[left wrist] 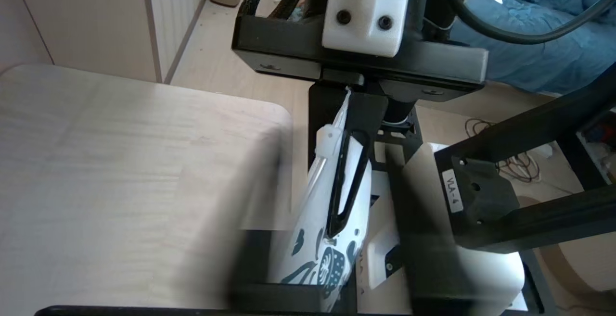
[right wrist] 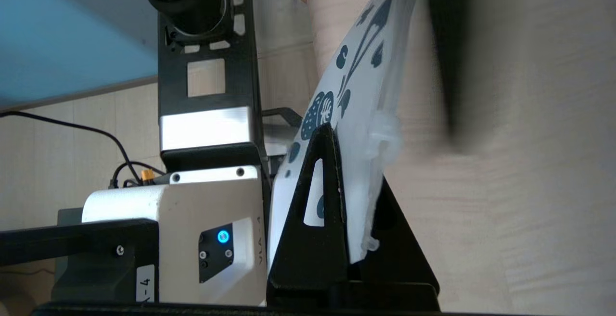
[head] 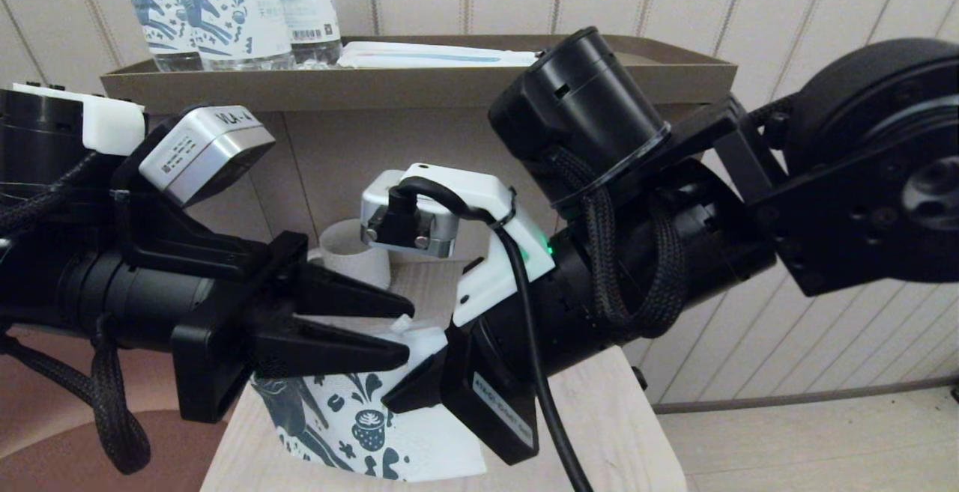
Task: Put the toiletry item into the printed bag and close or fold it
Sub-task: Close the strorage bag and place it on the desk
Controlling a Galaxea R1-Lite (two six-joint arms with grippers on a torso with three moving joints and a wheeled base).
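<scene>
The right fingers pinch the printed bag at its zip top and the left gripper is closing there, so pulling apart unevenly could tear it free.

printed bag upright | pinched in right claw | over table

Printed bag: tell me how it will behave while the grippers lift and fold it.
Probably floppy: the printed bag curves and sags below the right gripper rather than staying flat. Likely light, since thin film hangs from a pinch at its top edge. The film looks smooth and glossy, so it may slip; the white zip slider gives a firmer hold.
</scene>
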